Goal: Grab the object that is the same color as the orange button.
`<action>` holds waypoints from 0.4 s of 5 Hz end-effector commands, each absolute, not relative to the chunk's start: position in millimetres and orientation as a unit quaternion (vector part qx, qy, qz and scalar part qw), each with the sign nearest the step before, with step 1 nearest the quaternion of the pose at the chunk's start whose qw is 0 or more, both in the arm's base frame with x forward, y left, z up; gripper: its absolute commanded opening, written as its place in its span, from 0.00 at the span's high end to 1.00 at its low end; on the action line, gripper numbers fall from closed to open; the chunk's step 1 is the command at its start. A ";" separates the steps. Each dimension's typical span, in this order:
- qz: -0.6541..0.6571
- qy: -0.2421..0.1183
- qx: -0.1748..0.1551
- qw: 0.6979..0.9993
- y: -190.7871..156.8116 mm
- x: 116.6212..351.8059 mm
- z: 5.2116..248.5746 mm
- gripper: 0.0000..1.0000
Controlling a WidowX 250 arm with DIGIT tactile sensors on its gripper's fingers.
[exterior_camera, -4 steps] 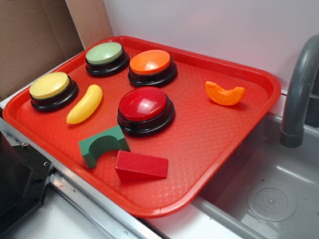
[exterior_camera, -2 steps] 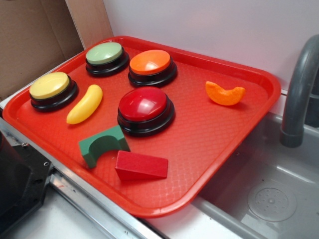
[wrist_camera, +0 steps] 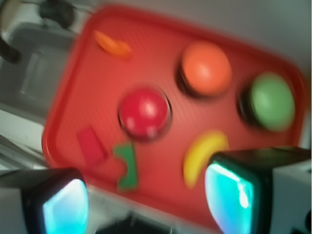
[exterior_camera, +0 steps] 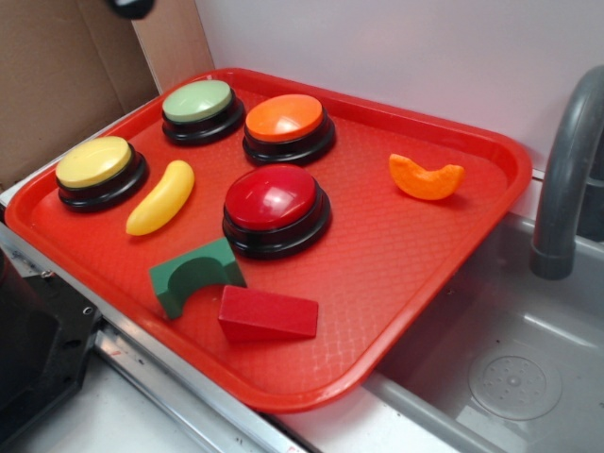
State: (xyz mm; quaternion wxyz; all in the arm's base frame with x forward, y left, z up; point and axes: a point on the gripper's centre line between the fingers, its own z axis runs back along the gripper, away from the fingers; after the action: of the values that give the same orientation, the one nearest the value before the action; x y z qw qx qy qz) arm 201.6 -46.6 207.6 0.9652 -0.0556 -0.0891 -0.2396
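On the tray — buttons at upper left, fruit slice at right, blocks near the lower edge.

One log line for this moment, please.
phase: approach | gripper: open, empty, above tray | target: orange slice, untouched | orange button: reference

Toy kitchen setup, prob. a lab: grey plastic sink basin w/ grey curved faucet, red plastic tray alongside, brown cardboard backdrop.

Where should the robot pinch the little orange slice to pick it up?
Probably from above, across the thick middle of the slice. It lies flat on the tray with thin pointed tips, and nothing stands near it. The pincer looks open.
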 end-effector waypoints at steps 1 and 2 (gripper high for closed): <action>-0.421 -0.113 -0.067 0.898 -100.8 284.3 194.5 0.00; -0.474 -0.110 -0.044 0.872 -120.7 307.4 167.2 0.00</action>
State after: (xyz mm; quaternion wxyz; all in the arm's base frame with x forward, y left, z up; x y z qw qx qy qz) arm 309.2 -106.3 145.8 0.8790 -0.0512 -0.0749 -0.4681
